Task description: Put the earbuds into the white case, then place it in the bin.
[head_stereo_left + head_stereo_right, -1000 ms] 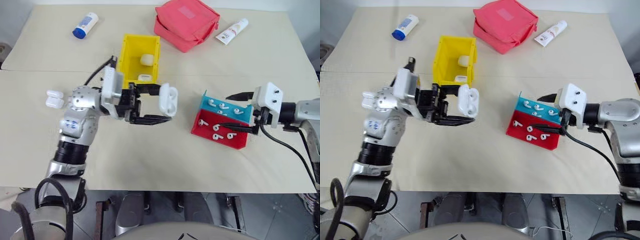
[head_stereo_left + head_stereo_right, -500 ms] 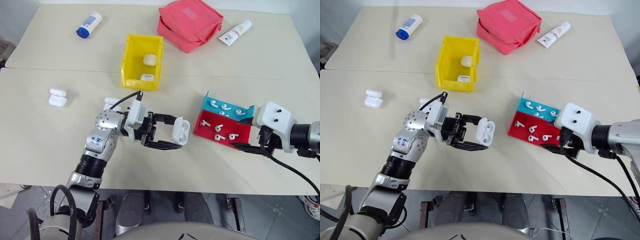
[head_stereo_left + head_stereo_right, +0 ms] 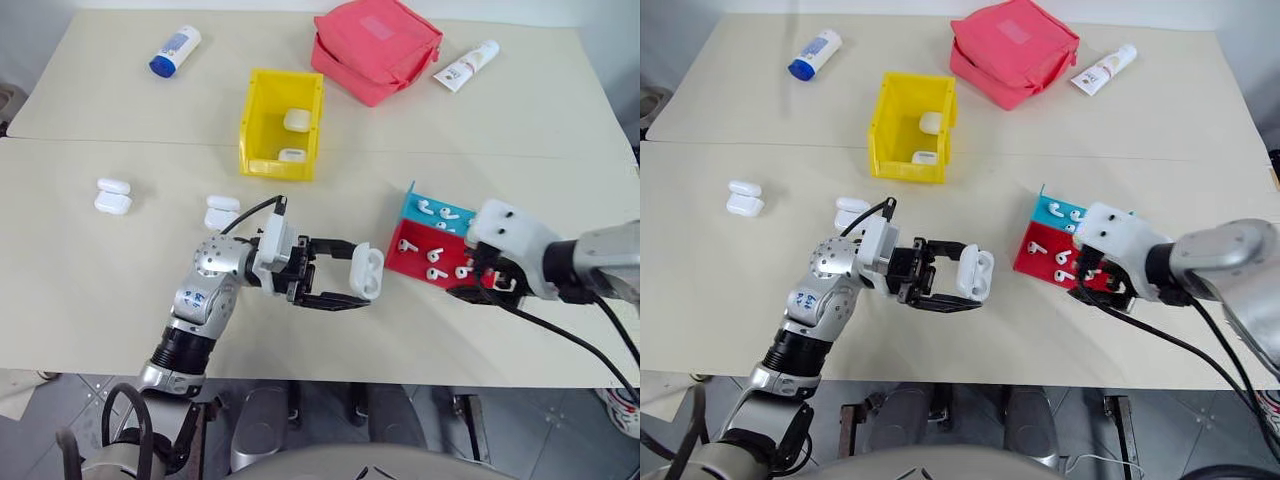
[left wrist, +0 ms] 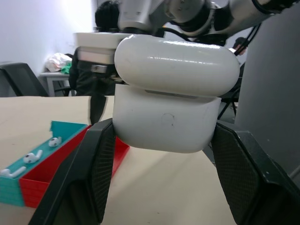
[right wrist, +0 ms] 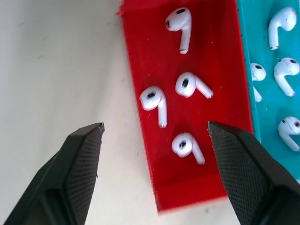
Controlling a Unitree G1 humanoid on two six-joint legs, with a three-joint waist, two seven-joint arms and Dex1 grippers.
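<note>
The left end effector (image 3: 345,274) pinches the white case (image 3: 366,271) between its two black fingers, holding it above the table (image 3: 420,345) just beside the red tray (image 3: 430,262). That keeps the case steady and close to the earbuds, probably so they can be carried across with little travel. In the left wrist view the case's lid sits tipped open on the base, a dark seam showing between the two glossy rounded halves.

The right end effector (image 5: 154,136) hangs over the red tray with its fingers spread, tilted down at the earbuds (image 5: 154,98), likely lining up a pick. Four small glossy white stemmed buds lie loose on the red floor; more lie in the teal tray (image 5: 276,56) touching the red tray's far side.

The yellow bin (image 3: 282,122) stands well apart from the red tray, across the table, already holding two white cases.
</note>
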